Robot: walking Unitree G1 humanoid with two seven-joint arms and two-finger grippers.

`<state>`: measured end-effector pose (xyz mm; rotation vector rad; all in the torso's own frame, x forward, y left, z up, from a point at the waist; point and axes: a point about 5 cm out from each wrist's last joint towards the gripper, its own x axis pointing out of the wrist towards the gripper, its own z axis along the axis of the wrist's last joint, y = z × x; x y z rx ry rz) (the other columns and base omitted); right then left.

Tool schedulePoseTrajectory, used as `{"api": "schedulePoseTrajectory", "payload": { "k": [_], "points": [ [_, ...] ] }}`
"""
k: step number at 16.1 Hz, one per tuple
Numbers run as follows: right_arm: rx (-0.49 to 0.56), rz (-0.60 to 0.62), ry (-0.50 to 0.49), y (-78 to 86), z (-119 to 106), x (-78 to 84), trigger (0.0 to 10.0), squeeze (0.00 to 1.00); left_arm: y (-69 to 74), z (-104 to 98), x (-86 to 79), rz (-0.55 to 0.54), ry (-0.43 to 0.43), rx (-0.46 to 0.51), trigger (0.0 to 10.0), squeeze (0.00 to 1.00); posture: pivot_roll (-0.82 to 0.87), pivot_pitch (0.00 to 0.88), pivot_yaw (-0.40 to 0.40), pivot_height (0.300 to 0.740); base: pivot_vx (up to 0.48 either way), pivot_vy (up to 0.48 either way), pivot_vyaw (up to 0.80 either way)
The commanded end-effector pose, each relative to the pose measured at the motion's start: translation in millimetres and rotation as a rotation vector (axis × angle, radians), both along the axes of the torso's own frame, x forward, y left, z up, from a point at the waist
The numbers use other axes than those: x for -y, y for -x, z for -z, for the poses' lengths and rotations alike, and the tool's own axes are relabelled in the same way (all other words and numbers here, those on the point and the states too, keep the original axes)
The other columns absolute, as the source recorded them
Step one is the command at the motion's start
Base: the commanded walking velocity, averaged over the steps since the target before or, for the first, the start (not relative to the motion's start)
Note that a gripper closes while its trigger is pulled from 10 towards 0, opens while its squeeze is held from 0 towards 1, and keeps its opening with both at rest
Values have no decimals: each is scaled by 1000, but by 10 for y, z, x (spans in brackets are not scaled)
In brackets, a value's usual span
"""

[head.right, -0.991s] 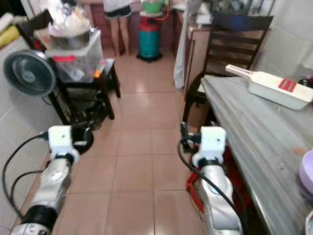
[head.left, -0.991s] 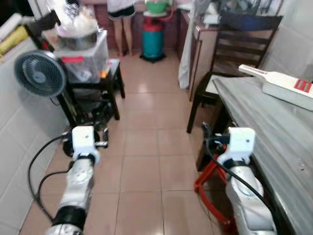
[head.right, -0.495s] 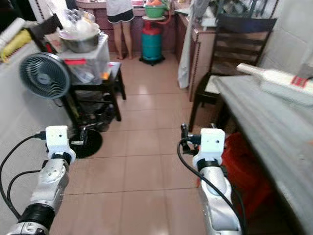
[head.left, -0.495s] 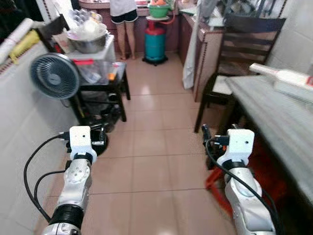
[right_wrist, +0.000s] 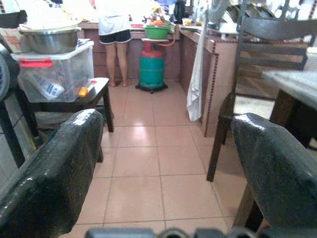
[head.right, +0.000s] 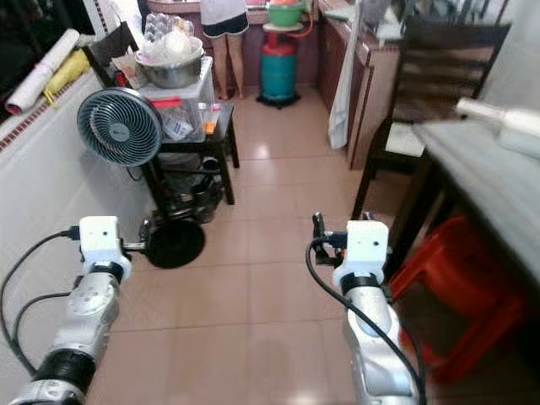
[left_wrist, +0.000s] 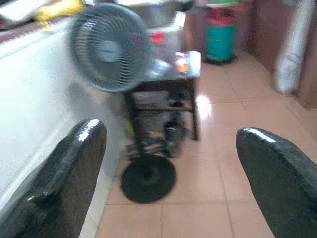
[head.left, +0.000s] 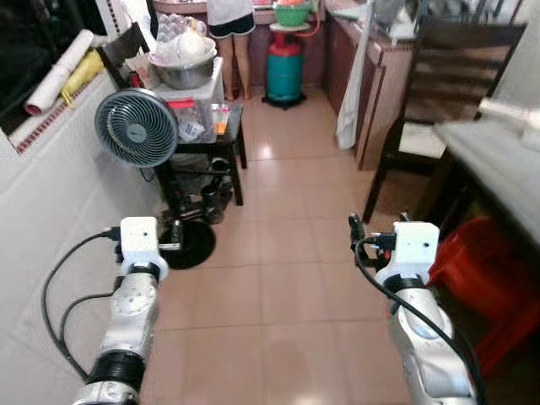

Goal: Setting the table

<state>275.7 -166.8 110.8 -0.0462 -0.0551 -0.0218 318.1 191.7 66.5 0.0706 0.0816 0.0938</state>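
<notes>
The grey-topped table (head.left: 499,164) runs along the right edge, with a blurred white object (head.right: 499,121) lying on its far end. Both arms are held out just above table height over the tiled floor, well short of the table. My left gripper (left_wrist: 171,136) is open with nothing between its fingers, and it faces the fan. My right gripper (right_wrist: 166,121) is open and empty too, facing down the passage toward the kitchen counter. In the eye views the left gripper (head.left: 173,247) and the right gripper (head.left: 354,229) each show as short black fingers ahead of a white wrist box.
A standing fan (head.left: 135,126) and a black side table (head.left: 211,139) with a plastic box and a metal bowl (head.left: 181,72) line the left wall. A dark chair (head.left: 447,76) and a red stool (head.left: 481,270) stand by the table. Far off are a green gas cylinder (head.left: 285,74) and a person (head.left: 229,21).
The whole picture has shifted: the camera has swung to the left, so the table has slid to the right edge and the fan shows more fully. Both arms keep the same pose.
</notes>
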Motion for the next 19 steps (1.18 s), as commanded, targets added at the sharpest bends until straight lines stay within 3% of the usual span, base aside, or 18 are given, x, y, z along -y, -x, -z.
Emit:
{"api": "schedulePoseTrajectory", "payload": {
  "k": [1, 3, 4, 8, 10, 11, 12, 13, 14, 15, 19],
  "points": [
    [14, 10, -4, -14, -32, 12, 10000, 0, -31, -38, -9, 7, -11, 9, 10000, 0, -117, 0, 31, 740, 0, 472, 0],
    [14, 8, -6, -22, -29, 1, 10000, 0, -42, -45, 0, 7, -10, 10, 10000, 0, -114, 0, 33, 740, 0, 476, 0],
    [29, -27, 41, -23, -43, -44, 10000, 0, -44, -42, 4, 7, -10, 9, 10000, 0, -114, 0, 34, 740, 0, 480, 0],
    [7, -36, 27, -24, 36, -81, 10000, 0, -31, 25, 33, 23, -18, -24, 10000, 0, -112, 0, 33, 740, 0, 0, 0],
    [-32, -51, 48, -45, 161, -65, 10000, 0, 48, 236, 70, 93, 32, -126, 10000, 0, -104, 0, 35, 740, 0, 0, 0],
    [-40, -73, 76, -54, 199, -80, 10000, 0, 95, 346, 41, 71, 44, -188, 10000, 0, -106, 0, 38, 740, 0, 0, 0],
    [-93, -91, 89, -62, 346, -83, 10000, 0, 189, 527, 22, 77, 42, -299, 10000, 0, -106, 0, 37, 740, 0, 0, 0],
    [-137, -95, 92, -63, 459, -70, 10000, 0, 251, 620, -4, 92, -10, -360, 10000, 0, -106, 0, 37, 740, 0, 0, 0],
    [-211, -82, 92, -51, 655, -17, 10000, 0, 356, 747, -13, 155, -117, -439, 10000, 0, -103, 0, 33, 740, 0, 0, 0],
    [-239, -79, 91, -45, 719, 1, 10000, 0, 392, 789, -20, 167, -132, -468, 10000, 0, -100, 0, 27, 740, 0, 0, 0],
    [-497, -7, -21, 97, 1225, 186, 10000, 0, 733, 1115, -98, 118, -40, -711, 10000, 0, -111, 0, 29, 740, 0, 0, 0]
  ]
}}
